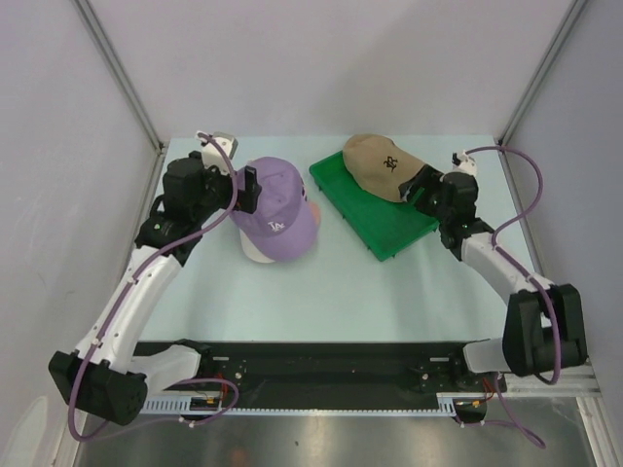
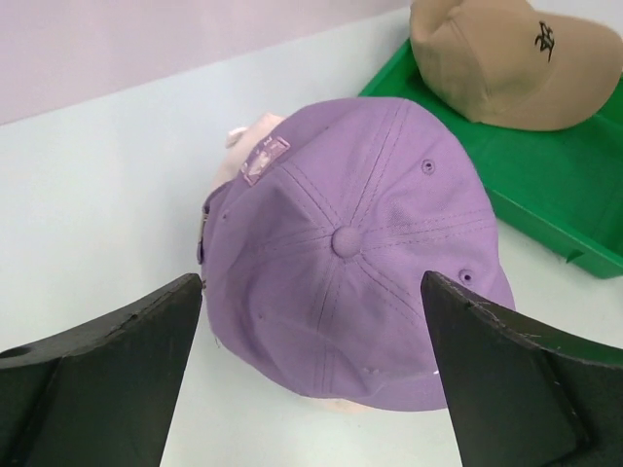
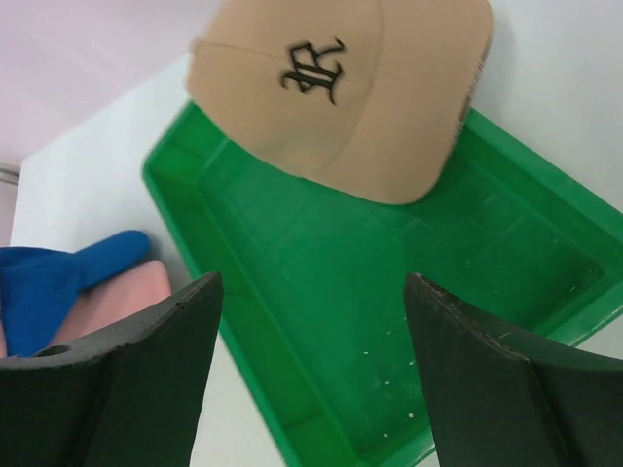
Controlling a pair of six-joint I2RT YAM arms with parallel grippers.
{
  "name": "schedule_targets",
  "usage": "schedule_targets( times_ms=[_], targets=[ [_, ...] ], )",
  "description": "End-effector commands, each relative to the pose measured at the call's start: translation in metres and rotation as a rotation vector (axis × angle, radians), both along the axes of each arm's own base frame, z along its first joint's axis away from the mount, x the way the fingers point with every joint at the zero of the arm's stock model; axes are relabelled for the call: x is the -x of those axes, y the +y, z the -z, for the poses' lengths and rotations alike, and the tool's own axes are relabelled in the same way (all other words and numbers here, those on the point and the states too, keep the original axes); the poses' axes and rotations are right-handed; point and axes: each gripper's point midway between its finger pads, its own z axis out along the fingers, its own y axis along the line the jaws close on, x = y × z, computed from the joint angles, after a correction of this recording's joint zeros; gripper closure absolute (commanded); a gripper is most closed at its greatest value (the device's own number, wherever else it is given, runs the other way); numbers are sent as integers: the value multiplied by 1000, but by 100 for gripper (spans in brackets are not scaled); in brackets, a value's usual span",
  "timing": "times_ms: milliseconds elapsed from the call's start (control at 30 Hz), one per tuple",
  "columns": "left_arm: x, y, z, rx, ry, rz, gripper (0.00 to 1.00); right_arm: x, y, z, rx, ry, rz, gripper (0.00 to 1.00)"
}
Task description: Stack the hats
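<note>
Right wrist view: the tan cap (image 3: 341,88) sits at twelve o'clock from the right gripper (image 3: 311,280), its crown overhanging the far rim of the green tray (image 3: 292,321) and its brim pointing back toward the fingers, at about five o'clock. From above, its long axis runs roughly ten to four, brim at the four end, nearest this gripper. The jaws stand spread with nothing between them but bare tray floor; the brim edge lies just beyond the fingertips, not touching them.

The move ahead, I judge, turns on that line: a short reach forward to twelve should put the brim between the fingers, and the right arm is clearly the nearer one.

From the tan cap the pile lies at about eight o'clock in the top view, off the tray on the table — the lavender cap (image 1: 277,206) on top, with a pink cap (image 2: 255,128) and a white cap (image 1: 255,251) peeking out beneath. A blue cap (image 3: 49,282) shows at the pile's edge in the right wrist view.

The left gripper (image 2: 311,280) hangs over the lavender crown, jaws released and wide — gripping nothing.
</note>
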Motion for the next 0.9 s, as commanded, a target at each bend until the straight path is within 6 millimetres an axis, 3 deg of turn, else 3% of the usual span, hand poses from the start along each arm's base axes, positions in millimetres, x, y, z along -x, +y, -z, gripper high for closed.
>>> schedule_targets(
  times_ms=[0,333,533,667,867],
  targets=[
    [6,2,-17,33,-56,-20,0,-22,-4,18,-135,31,-82,21],
    [17,17,-13,33,-93,-80,0,-55,-14,82,-166,83,-28,22],
    [20,22,-17,32,-113,-102,0,-78,-28,90,-89,41,58,23],
    [21,17,-17,71,-105,-91,0,-95,-37,108,-46,44,84,23],
    [20,17,-14,67,-97,-95,0,-118,-37,108,0,-34,55,23]
  ],
)
